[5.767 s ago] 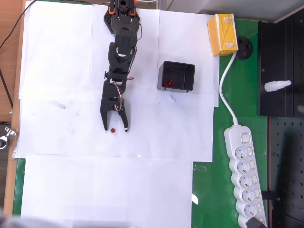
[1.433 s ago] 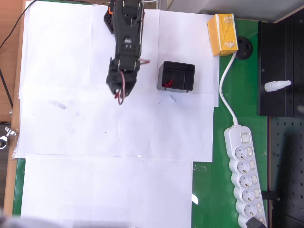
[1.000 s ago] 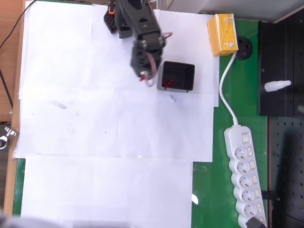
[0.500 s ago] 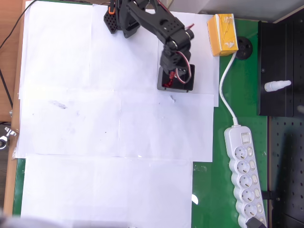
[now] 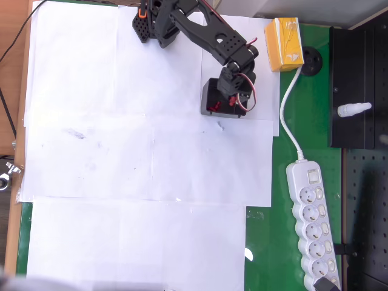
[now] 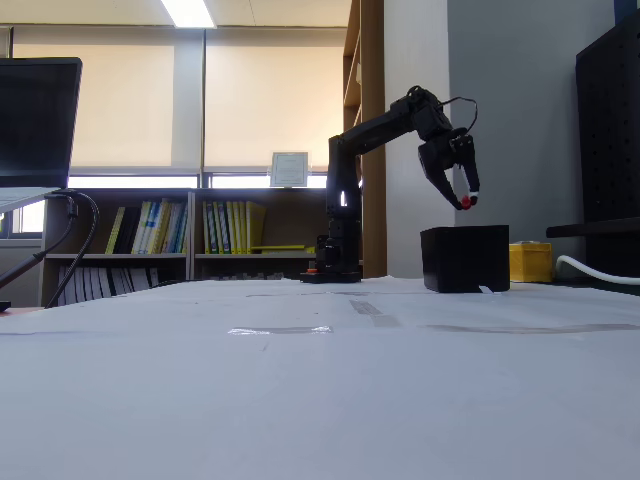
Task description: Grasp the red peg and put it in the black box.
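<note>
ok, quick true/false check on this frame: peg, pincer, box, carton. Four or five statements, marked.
1. The pincer holds a red peg at its tips. True.
2. The peg lies on the white paper. False: it hangs in the air above the black box.
3. The box already has something red inside. True.
4. The yellow carton sits inside the box. False: it stands apart, at the paper's edge.
5. The pincer touches the box rim. False: the fixed view shows a gap.
</note>
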Controlling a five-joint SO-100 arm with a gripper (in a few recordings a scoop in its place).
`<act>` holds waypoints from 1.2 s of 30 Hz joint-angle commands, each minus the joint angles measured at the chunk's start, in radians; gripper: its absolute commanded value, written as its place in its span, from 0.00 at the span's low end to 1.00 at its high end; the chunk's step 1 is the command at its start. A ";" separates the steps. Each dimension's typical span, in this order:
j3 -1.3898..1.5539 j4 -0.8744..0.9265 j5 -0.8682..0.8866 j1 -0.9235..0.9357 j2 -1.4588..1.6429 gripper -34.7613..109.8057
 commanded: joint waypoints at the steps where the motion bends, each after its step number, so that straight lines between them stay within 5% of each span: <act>1: 0.017 0.017 0.009 -0.035 -0.003 0.24; 4: 0.014 0.037 0.026 -0.046 0.005 0.25; 10: 0.000 0.064 0.078 -0.028 0.014 0.54; 16: -0.015 0.049 0.064 -0.002 0.009 0.63; 19: -0.015 0.055 0.060 0.011 -0.003 0.62; 23: -0.017 0.060 0.067 0.048 -0.054 0.35; 26: -0.038 0.067 0.035 0.098 -0.112 0.25; 36: -0.407 -0.009 -0.459 0.407 -0.560 0.24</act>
